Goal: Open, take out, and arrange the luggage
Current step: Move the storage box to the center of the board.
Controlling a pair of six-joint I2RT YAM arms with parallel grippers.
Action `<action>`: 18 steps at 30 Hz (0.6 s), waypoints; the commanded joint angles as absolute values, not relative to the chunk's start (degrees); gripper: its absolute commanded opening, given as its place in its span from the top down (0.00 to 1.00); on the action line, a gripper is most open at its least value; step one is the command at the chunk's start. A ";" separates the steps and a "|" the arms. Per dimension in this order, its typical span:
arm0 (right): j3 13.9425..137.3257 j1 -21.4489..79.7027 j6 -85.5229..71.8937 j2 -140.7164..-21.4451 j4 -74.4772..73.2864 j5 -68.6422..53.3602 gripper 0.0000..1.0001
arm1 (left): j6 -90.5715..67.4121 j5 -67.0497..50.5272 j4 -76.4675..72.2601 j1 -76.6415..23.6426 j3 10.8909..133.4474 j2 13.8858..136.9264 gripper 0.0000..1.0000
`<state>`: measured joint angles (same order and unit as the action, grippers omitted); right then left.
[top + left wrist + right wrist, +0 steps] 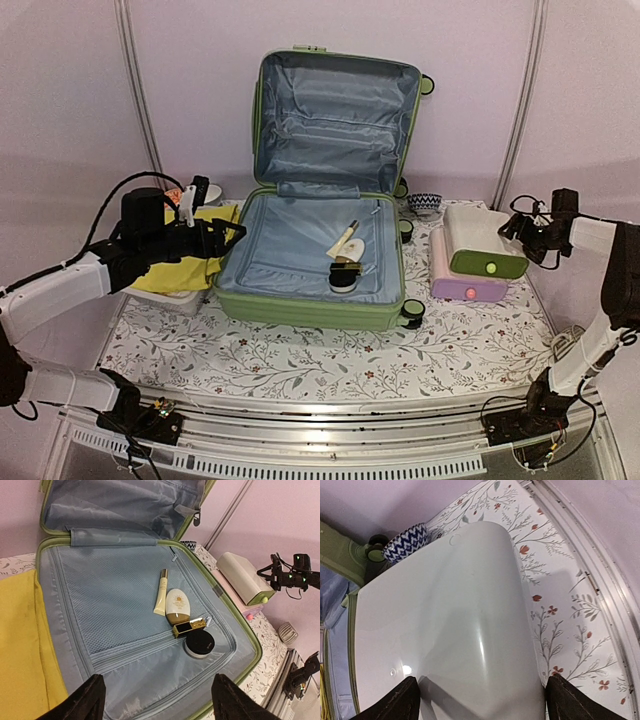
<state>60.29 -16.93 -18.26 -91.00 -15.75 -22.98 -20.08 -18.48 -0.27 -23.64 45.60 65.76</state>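
The luggage [325, 190] lies in the middle of the table [300, 360], wide open: the lower half is flat on the flowered cloth and the lid stands upright against the back wall. The shell is light green and ribbed, the inside is lined with grey-blue fabric, and a green and black wheel [411, 312] shows at the front right corner. In the lower half, on the mesh lining, lie a cream tube [161, 591], a white bottle [177, 606], a gold and black case [190, 626] and a round black compact [199, 643], all close together. Just beside the left wall of the luggage lies a yellow cloth [190, 262]. The left gripper [160, 702] hangs over this left edge with its fingers spread apart and nothing between them. On the right side, near the luggage, stands a white, green and purple box [478, 255], and behind it a blue and white bowl [406, 542]. The right gripper [480, 705] is over the white top of the box, fingers wide apart, holding it.
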 commanded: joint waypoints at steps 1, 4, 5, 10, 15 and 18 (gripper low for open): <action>57.46 -11.77 -20.99 -90.78 -18.37 -23.20 0.13 | -19.42 -17.87 0.53 -24.35 46.54 65.40 0.25; 57.54 -8.54 -22.15 -91.75 -17.66 -22.54 0.13 | -19.49 -17.86 0.53 -24.35 46.56 65.30 0.25; 57.53 -7.88 -22.46 -92.04 -17.38 -22.44 0.13 | -19.51 -17.88 0.60 -24.35 46.58 65.23 0.25; 58.58 -7.03 -23.22 -92.61 -16.85 -22.50 0.12 | -19.36 -17.38 1.26 -24.36 46.58 64.71 0.25; 65.37 -7.11 -20.34 -93.81 -21.86 -19.97 0.11 | -19.12 -17.25 1.75 -24.36 46.65 64.60 0.25; 68.39 -7.07 -18.70 -93.49 -24.56 -18.78 0.10 | -19.07 -17.02 2.07 -24.35 46.99 64.62 0.25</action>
<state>64.25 -7.22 -21.39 -92.92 -18.74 -21.78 -19.88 -17.45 1.30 -23.64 45.60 65.58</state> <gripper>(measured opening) 0.890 0.754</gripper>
